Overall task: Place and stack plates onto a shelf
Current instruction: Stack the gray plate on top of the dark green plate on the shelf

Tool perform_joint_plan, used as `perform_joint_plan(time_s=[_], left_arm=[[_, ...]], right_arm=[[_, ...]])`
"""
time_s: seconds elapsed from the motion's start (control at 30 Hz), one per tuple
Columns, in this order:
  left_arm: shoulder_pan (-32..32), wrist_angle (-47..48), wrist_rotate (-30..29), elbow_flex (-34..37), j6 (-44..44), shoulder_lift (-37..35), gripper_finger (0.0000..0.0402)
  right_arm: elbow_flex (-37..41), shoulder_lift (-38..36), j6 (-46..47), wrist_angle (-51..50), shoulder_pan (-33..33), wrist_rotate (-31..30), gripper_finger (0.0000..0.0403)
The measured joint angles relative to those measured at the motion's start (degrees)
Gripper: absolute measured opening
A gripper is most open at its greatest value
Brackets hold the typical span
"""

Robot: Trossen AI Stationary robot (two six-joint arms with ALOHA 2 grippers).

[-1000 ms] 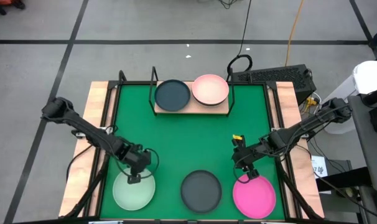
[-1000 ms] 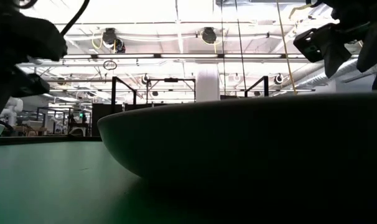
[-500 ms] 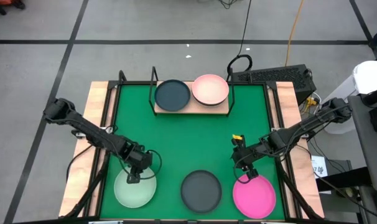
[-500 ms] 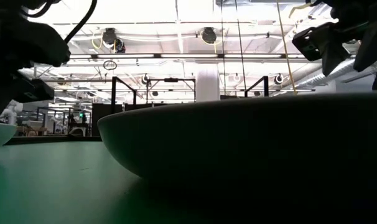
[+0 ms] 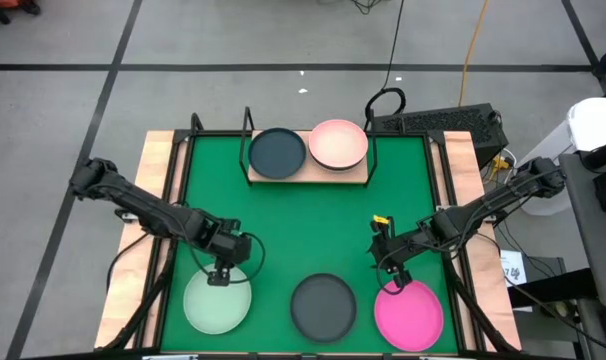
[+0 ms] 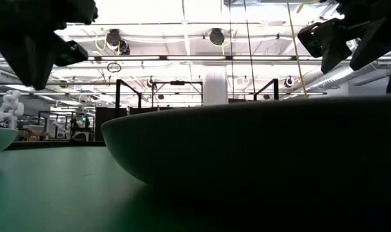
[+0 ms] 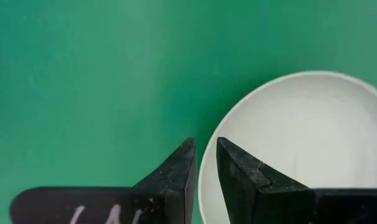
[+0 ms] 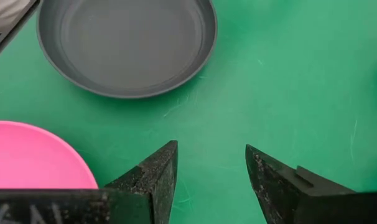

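Observation:
A pale green plate (image 5: 216, 306) (image 7: 300, 137) rests on the green mat near the near left corner. My left gripper (image 5: 221, 272) (image 7: 205, 144) hangs above its far rim, open by a narrow gap and touching nothing. A dark grey plate (image 5: 323, 306) (image 8: 126, 43) and a hot pink plate (image 5: 410, 315) (image 8: 33, 155) lie along the near edge. My right gripper (image 5: 388, 264) (image 8: 210, 155) is open over the mat by the pink plate's far rim. The shelf (image 5: 308, 177) at the far edge carries a dark teal plate (image 5: 277, 152) and a pale pink plate (image 5: 339, 145).
The middle of the mat (image 5: 303, 225) between the shelf and the near plates is bare. Black rod posts (image 5: 248, 120) rise at the shelf's ends. A keyboard (image 5: 438, 122) and cables lie beyond the far right corner. In the low view the dark grey plate (image 6: 260, 148) fills the foreground.
My left gripper has risen off the pale green plate's far rim and moved a little toward the far edge. The pale green plate has slid slightly toward the right and lies flat on the mat.

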State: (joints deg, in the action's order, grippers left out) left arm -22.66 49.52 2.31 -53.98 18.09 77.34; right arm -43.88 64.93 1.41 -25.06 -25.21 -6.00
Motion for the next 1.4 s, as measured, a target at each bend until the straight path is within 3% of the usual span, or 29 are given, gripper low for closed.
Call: perform_joint_plan(time_s=[0.27, 0.57, 0.7, 1.0, 1.4], left_arm=[[2.23, -0.25, 0.4, 1.94, -0.33, 0.42, 0.0075], [2.68, -4.5, 2.85, 6.49, 0.51, 0.44, 0.0192], [2.61, -9.55, 3.77, 9.03, 0.22, 0.44, 0.0218], [2.61, -15.52, 7.87, 14.8, 1.59, 0.44, 0.022], [2.61, -28.18, 8.2, 19.87, 6.64, 0.46, 0.0201]], right_arm=[[0.0, 0.0, -0.25, 0.0, 0.0, 0.04, 0.0169], [0.0, 0.0, -0.37, 0.0, 0.0, 0.04, 0.0169], [0.0, 0.0, -0.37, 0.0, 0.0, 0.04, 0.0169], [0.0, 0.0, -0.37, 0.0, 0.0, 0.04, 0.0169], [0.0, 0.0, 0.79, 0.0, 0.0, 0.04, 0.0169]])
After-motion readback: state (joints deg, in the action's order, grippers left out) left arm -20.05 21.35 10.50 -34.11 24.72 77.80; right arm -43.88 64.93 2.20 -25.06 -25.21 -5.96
